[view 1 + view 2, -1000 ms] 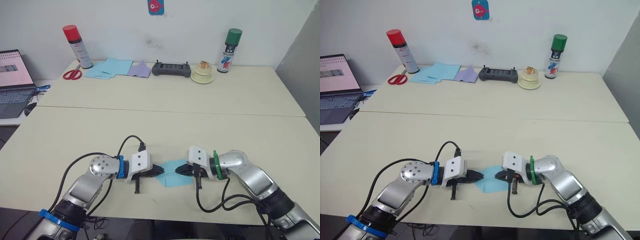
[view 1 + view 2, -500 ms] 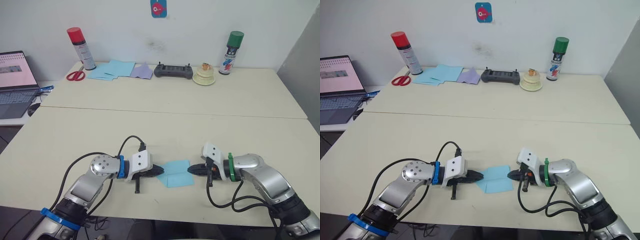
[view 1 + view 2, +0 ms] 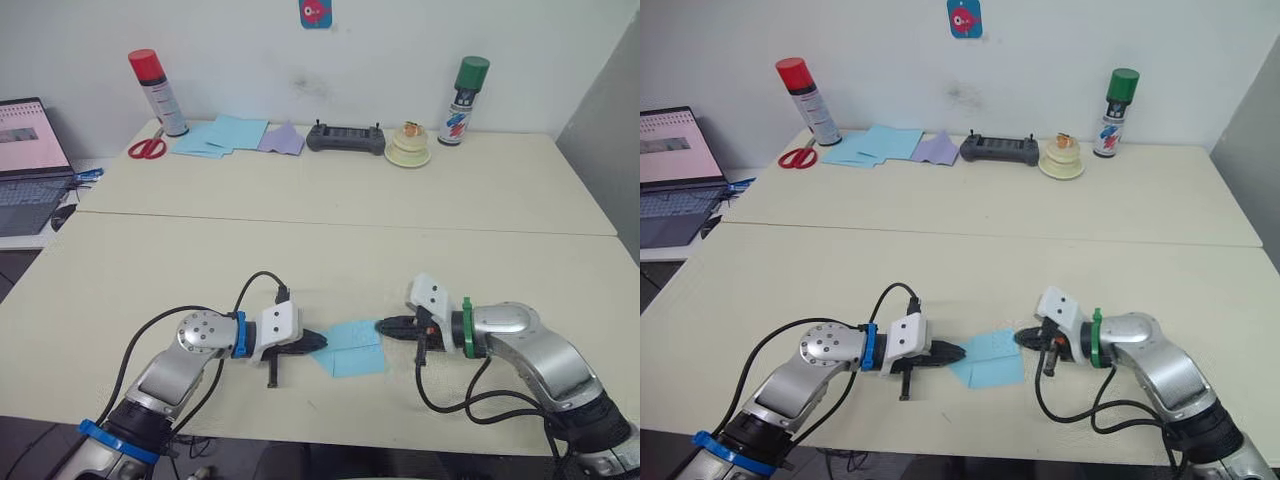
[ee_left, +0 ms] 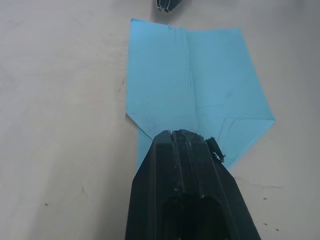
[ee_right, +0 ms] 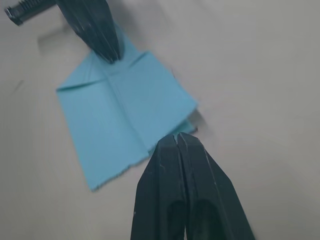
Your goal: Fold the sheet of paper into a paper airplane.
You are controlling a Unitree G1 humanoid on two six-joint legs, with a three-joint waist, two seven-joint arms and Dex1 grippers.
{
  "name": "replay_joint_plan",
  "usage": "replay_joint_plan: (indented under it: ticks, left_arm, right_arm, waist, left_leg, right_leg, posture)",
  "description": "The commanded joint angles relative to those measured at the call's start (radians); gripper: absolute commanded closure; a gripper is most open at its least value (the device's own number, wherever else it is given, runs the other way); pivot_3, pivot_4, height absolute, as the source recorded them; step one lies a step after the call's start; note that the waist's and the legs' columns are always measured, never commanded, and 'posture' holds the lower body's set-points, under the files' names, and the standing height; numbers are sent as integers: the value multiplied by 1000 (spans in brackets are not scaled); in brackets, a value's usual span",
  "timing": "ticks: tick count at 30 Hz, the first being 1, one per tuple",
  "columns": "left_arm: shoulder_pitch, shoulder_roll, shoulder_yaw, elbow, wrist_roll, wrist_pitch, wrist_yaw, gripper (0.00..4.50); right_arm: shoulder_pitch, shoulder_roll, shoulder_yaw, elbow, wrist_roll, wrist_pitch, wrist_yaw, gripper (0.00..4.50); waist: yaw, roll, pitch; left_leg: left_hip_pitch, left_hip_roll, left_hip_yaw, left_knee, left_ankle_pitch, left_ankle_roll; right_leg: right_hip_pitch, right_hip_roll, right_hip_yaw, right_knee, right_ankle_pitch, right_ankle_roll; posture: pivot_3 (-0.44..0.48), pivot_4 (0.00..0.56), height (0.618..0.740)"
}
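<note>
The sheet of paper (image 3: 352,347) lies flat near the table's front edge. It is light blue and creased, with two corners folded into a point toward my left arm. My left gripper (image 3: 321,343) is shut, and its tip rests on that pointed end (image 4: 182,134). My right gripper (image 3: 380,326) is also shut. Its tip sits at the far right corner of the sheet (image 5: 120,110), at the paper's edge. No finished paper airplane shape is in view.
At the back of the table are a pile of blue sheets (image 3: 220,135), a lavender sheet (image 3: 282,140), red scissors (image 3: 147,149), a red-capped can (image 3: 158,93), a black controller (image 3: 345,138), a cream cake-like ornament (image 3: 407,150) and a green-capped can (image 3: 463,87). A laptop (image 3: 30,150) stands at the left.
My right gripper has drawn back to the right off the top of the sheet, then shifted to its far right corner. The left gripper has stayed on the point.
</note>
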Motion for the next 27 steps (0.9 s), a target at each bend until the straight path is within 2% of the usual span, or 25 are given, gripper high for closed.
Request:
replay_joint_plan:
  ticks: [1, 5, 10, 13, 17, 21, 27]
  left_arm:
    - [24, 17, -29, 48, 56, 34, 2, 4500]
    - [30, 17, -2, 13, 21, 58, 0, 4500]
    - [21, 8, 105, -86, -156, 221, -8, 4500]
    - [-13, -2, 123, -133, -214, 282, -14, 4500]
    - [-36, -24, 70, -164, -190, 298, -16, 4500]
    - [-7, 0, 3, -158, -106, 244, -31, 4500]
    - [25, 29, -20, -97, -20, 169, -20, 4500]
  right_arm:
    - [-24, 69, 105, 50, -45, -39, -25, 4463]
    - [-30, 86, 173, 149, -108, -90, -14, 4463]
    - [-35, 97, 183, 186, -113, -117, -9, 4463]
    - [-32, 99, 184, 193, -114, -127, -9, 4463]
    - [-26, 94, 189, 190, -112, -128, 2, 4463]
    - [-19, 100, 194, 196, -118, -133, -1, 4463]
    - [-15, 107, 194, 187, -118, -127, -8, 4463]
  waist:
    - [0, 0, 0]
    - [-2, 1, -1]
    - [-6, -3, 1]
    - [-7, -5, 4]
    - [-8, -7, 6]
    - [-9, -8, 6]
    - [-8, -8, 7]
  left_leg:
    - [0, 0, 0, -1, 0, 0]
    - [0, 0, 2, -7, 0, 0]
    - [0, 1, 1, -7, 0, 0]
    - [0, 2, 0, -8, 0, 0]
    - [0, 2, 0, -8, 0, 0]
    - [0, 2, 1, -8, 0, 0]
    - [0, 2, 0, -9, 0, 0]
  right_leg:
    - [0, 0, 0, -2, 0, 0]
    - [0, 0, 1, -8, 1, 2]
    - [0, 1, 0, -8, 1, 1]
    - [0, 2, 0, -8, 1, 1]
    - [0, 3, 1, -8, 1, 1]
    - [-1, 3, 1, -8, 0, 1]
    - [-1, 3, 0, -8, 0, -1]
  posture:
    - [0, 150, 740]
    - [0, 150, 740]
    - [0, 150, 740]
    - [0, 150, 740]
    - [0, 150, 740]
    - [0, 150, 740]
    - [0, 150, 740]
